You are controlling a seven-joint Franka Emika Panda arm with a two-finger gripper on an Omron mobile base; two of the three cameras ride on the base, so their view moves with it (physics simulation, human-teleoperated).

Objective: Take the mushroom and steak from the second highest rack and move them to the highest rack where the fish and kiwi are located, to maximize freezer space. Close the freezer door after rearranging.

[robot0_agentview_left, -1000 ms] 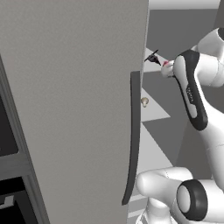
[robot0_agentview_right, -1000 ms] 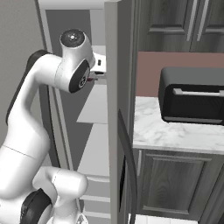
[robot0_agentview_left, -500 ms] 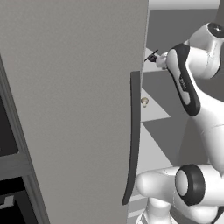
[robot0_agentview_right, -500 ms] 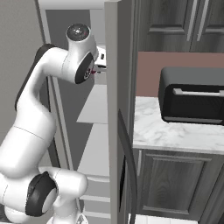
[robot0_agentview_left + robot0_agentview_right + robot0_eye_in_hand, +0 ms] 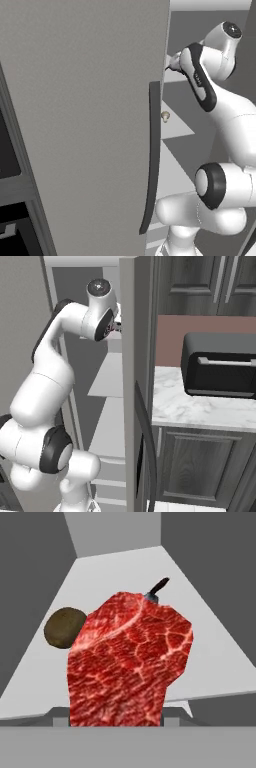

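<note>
From the left base view, your claw (image 5: pixel 172 62) reaches in at the highest rack (image 5: pixel 175 76); the mushroom (image 5: pixel 165 116) sits a shelf lower. In the hand view, the claw grips the steak (image 5: pixel 130 662) upright above that rack (image 5: pixel 215 647), kiwi (image 5: pixel 64 628) just left, fish (image 5: pixel 156 590) behind.

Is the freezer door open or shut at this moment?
Open. The freezer door is swung out toward the camera, and the arm reaches past its edge over the shelves, where the mushroom sits.

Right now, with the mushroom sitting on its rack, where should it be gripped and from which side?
Across the mushroom at its rounded cap, coming in from the freezer's open front. It seems to stand upright, cap on top, alone on the second highest rack.
</note>
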